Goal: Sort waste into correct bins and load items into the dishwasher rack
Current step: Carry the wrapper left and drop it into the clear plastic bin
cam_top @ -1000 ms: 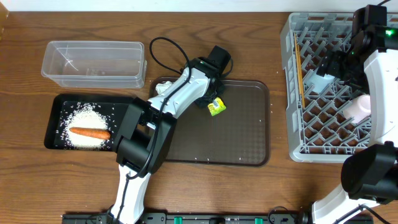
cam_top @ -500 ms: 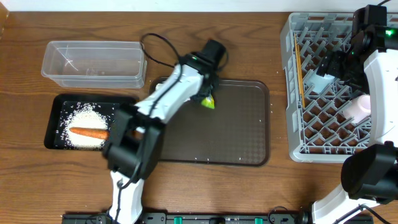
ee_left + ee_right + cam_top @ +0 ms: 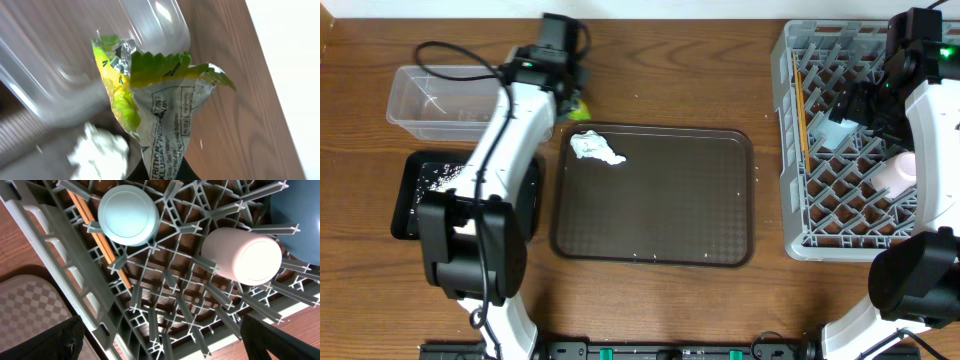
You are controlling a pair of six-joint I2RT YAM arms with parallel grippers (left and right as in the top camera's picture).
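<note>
My left gripper (image 3: 570,92) is shut on the crinkled green-and-yellow wrapper (image 3: 579,104) (image 3: 150,100), held just past the right end of the clear tub (image 3: 470,100) (image 3: 60,65). A crumpled white tissue (image 3: 596,149) (image 3: 100,152) lies on the brown tray's back left corner. The black tray (image 3: 410,195) holds rice (image 3: 440,178); my left arm hides the carrot. My right gripper (image 3: 165,347) hangs open over the grey rack (image 3: 790,150) (image 3: 55,245), which holds a light-blue cup (image 3: 129,215), a whitish cup (image 3: 245,255), chopsticks (image 3: 97,235) and a dark-blue plate (image 3: 302,215).
The brown serving tray (image 3: 660,210) sits in the middle with a few stray rice grains near its front edge. The left arm stretches over the black tray and the tub's right end. Bare wooden table lies between the serving tray and the rack.
My left gripper closed on the wrapper and swung it from the brown tray up and left to the tub's right end. The tissue now shows on the tray. The right arm stayed still.
</note>
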